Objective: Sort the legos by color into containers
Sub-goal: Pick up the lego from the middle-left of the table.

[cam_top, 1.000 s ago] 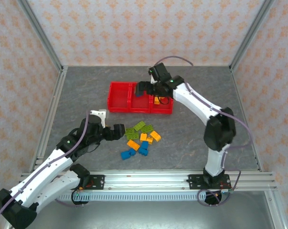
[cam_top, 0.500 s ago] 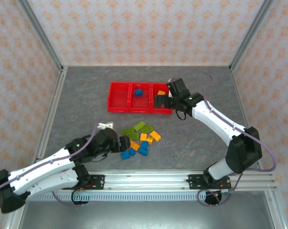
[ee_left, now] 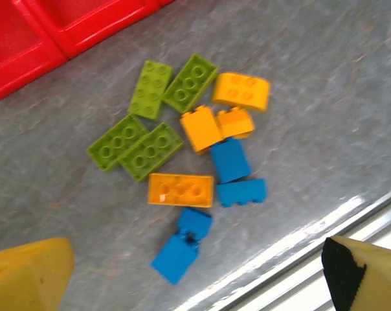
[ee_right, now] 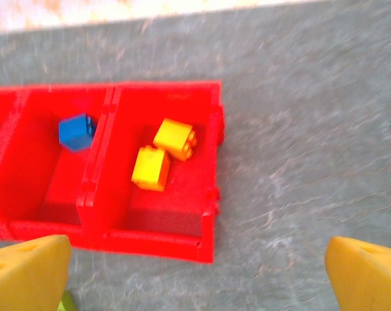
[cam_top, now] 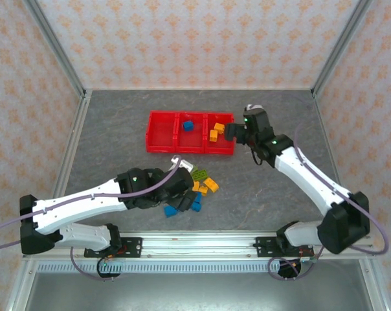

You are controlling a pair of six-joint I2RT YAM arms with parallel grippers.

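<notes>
The left gripper (ee_left: 197, 277) is set wide and empty above the loose legos (ee_left: 199, 129); the right gripper (ee_right: 197, 275) is spread wide near the containers (ee_right: 212, 189)

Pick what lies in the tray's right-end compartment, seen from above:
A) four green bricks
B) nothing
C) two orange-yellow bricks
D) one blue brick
C: two orange-yellow bricks lie side by side in the right-end compartment of the tray, while the single blue brick sits in the middle one.
</notes>
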